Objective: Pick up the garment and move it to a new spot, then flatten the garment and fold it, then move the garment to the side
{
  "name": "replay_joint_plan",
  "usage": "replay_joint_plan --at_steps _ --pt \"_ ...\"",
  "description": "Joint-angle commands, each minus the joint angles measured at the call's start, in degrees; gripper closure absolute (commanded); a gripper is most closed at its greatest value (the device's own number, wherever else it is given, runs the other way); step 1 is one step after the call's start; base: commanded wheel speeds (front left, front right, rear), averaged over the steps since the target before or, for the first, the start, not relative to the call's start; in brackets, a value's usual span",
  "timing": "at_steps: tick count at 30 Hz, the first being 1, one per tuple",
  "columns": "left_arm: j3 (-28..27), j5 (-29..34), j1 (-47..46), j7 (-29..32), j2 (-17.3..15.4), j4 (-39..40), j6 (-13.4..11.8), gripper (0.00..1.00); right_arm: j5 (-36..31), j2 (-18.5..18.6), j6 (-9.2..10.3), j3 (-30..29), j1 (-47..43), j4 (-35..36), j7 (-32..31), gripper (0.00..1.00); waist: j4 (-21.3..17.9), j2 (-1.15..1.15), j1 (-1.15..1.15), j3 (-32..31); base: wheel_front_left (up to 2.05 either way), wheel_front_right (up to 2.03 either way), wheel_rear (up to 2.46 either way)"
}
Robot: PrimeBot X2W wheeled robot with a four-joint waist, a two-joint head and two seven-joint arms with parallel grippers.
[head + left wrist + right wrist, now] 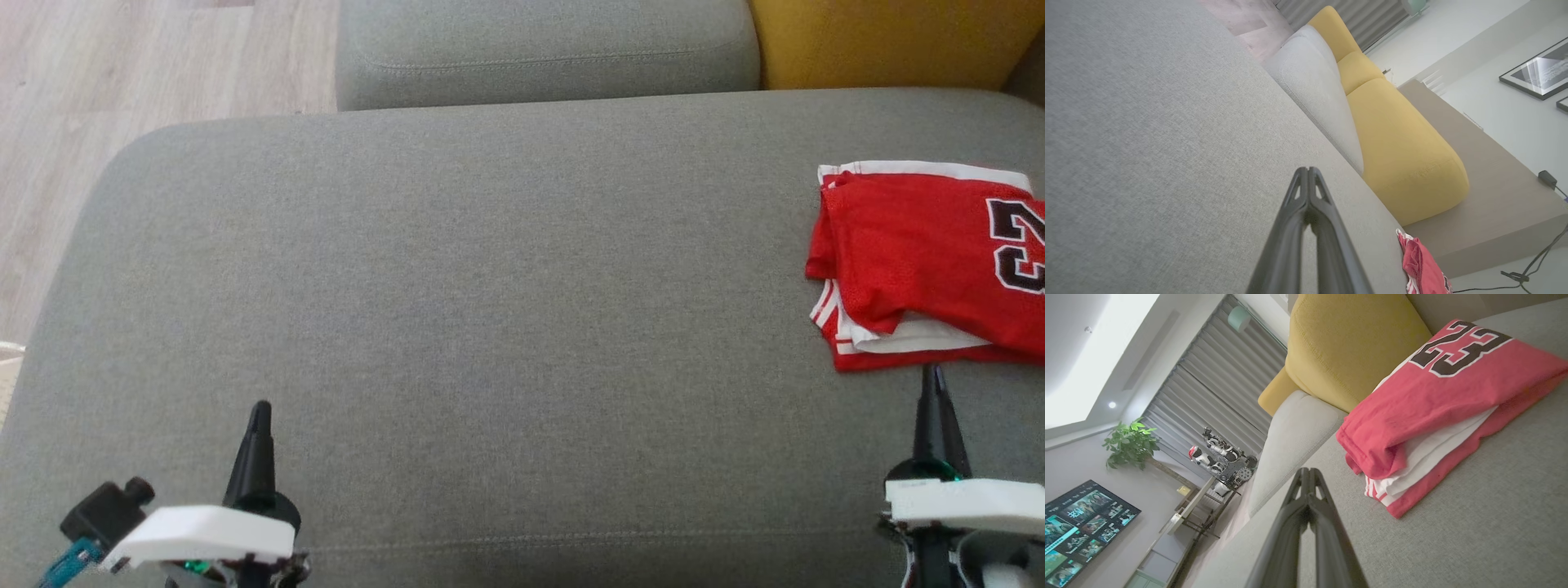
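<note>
The garment (914, 253) is a red jersey with white trim and a dark "23". It lies folded at the far right of the grey sofa seat (490, 310). In the right wrist view the garment (1433, 408) rests just beyond my fingers. My right gripper (933, 376) is shut and empty, its tip just short of the garment's near edge. My left gripper (260, 410) is shut and empty over bare seat at the lower left. The left wrist view shows a corner of the garment (1421, 265) and my left gripper (1308, 169) with its jaws pressed together.
A grey back cushion (539, 49) and a yellow cushion (890, 41) line the seat's far side. Wood floor (122, 82) lies beyond the seat's left edge. A TV (1077, 526), a plant (1131, 443) and a small robot figure (1220, 457) stand across the room.
</note>
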State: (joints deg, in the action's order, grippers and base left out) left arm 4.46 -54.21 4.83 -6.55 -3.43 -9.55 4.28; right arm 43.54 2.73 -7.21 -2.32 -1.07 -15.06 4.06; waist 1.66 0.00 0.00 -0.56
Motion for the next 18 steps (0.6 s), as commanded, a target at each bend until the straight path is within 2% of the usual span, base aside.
replay_joint_plan --at_steps 1,18 --pt "-1.8 -1.8 -3.5 0.5 -0.9 1.5 0.7 1.0 2.2 0.7 -0.14 0.3 2.9 1.7 -0.4 1.0 0.0 0.0 0.0 0.0 0.0 0.0 0.0" --pt "-3.4 -11.2 -5.3 3.1 -1.0 0.0 1.3 1.0 13.9 0.8 -0.17 -0.6 4.0 1.6 -2.7 1.0 -0.4 0.0 0.0 0.2 0.0 0.0 0.0"
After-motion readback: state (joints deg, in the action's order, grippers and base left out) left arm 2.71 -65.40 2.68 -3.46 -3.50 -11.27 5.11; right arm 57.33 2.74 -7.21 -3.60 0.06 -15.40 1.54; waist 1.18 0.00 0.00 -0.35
